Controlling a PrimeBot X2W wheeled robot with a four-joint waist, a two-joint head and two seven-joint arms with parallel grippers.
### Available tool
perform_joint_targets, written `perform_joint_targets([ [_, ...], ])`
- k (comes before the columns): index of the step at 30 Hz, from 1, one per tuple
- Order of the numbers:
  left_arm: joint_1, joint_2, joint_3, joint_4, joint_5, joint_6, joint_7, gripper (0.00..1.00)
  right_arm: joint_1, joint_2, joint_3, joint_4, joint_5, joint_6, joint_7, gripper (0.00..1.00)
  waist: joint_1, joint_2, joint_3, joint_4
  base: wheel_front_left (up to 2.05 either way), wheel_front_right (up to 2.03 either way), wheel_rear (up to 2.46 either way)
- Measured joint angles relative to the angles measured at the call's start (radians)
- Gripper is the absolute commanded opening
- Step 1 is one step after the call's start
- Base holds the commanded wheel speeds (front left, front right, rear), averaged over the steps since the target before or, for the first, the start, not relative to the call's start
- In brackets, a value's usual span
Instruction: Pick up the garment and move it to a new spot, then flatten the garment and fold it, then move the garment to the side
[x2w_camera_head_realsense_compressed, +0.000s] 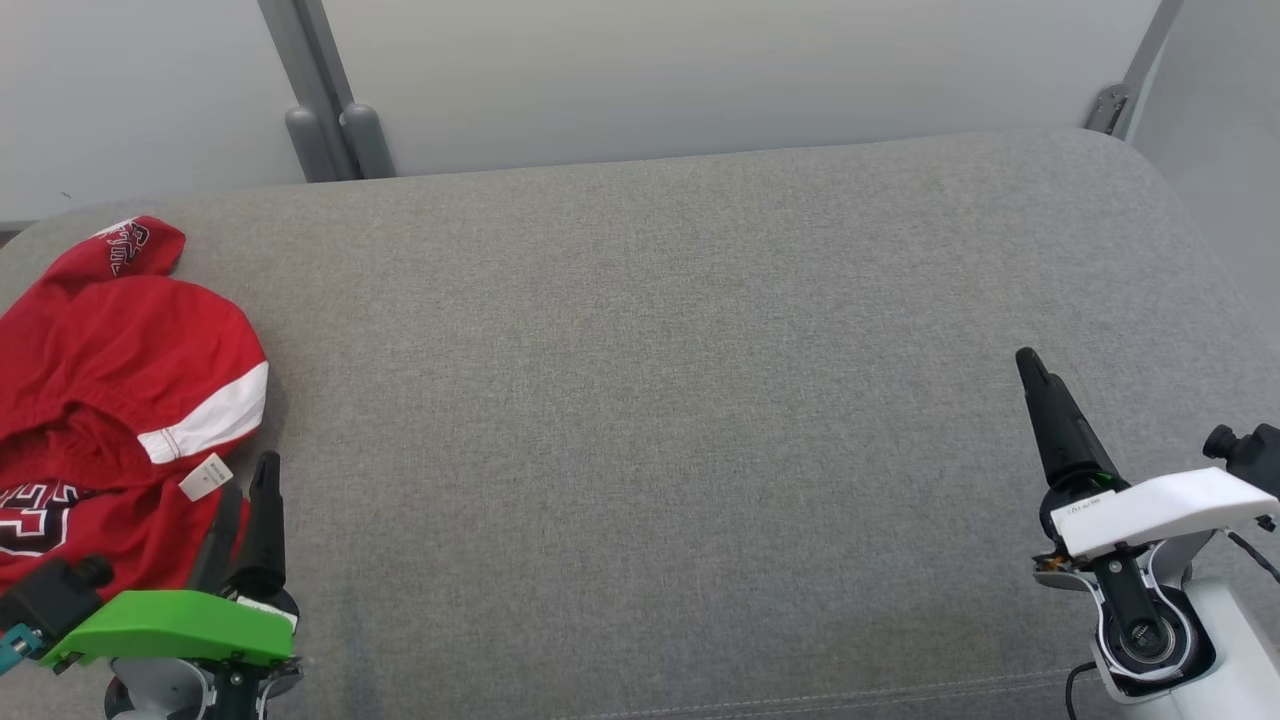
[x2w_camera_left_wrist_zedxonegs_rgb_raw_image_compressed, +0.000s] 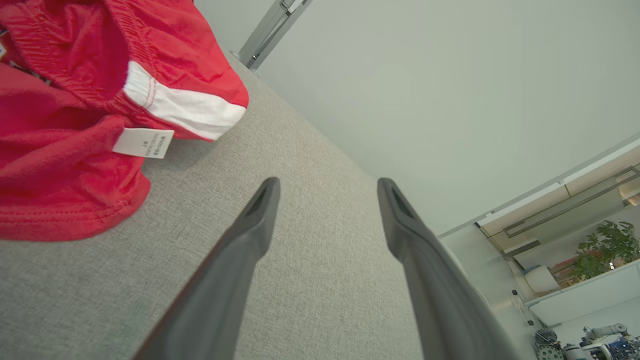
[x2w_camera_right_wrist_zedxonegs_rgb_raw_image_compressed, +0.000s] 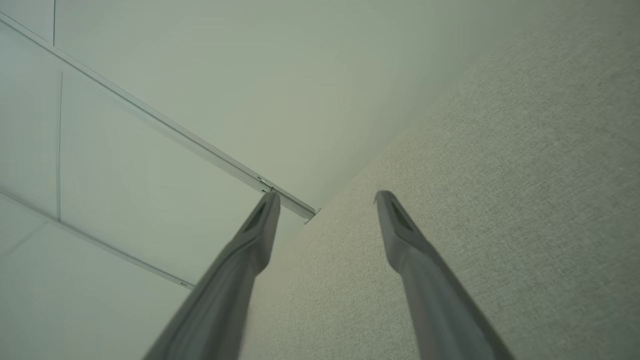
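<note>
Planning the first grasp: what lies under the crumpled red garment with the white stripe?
Grey woven fabric surface shows around the red garment and runs beneath its edge; anything under its folds is covered.

The grey fabric-covered table top offers open passage across its middle and right; a red garment (x2w_camera_head_realsense_compressed: 110, 400) blocks the left end, metal posts (x2w_camera_head_realsense_compressed: 340, 140) and wall (x2w_camera_head_realsense_compressed: 700, 70) behind

Red garment (x2w_camera_head_realsense_compressed: 110, 400), white stripe, crumpled, far left of grey surface (x2w_camera_head_realsense_compressed: 660, 400)
</note>
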Motion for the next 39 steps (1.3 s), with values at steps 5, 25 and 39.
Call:
perform_joint_targets([
  [5, -0.001, 0.0, -0.009, -0.014, 0.078, 0.01, -0.013, 1.0, -0.002, -0.011, 0.019, 0.0, -0.072, -0.021, -0.012, 1.0, 0.0, 0.0, 0.0, 0.0, 0.0, 0.0, 0.0],
  [25, -0.003, -0.012, -0.058, -0.072, 0.352, 0.041, -0.078, 1.0, -0.023, -0.015, 0.105, -0.022, -0.352, -0.098, -0.075, 1.0, 0.0, 0.0, -0.002, 0.002, 0.0, 0.0, 0.0],
  [39, -0.002, -0.017, -0.063, -0.105, 0.535, 0.045, -0.123, 1.0, -0.037, -0.033, 0.138, -0.027, -0.529, -0.144, -0.122, 1.0, 0.0, 0.0, -0.001, 0.004, 0.0, 0.0, 0.0],
])
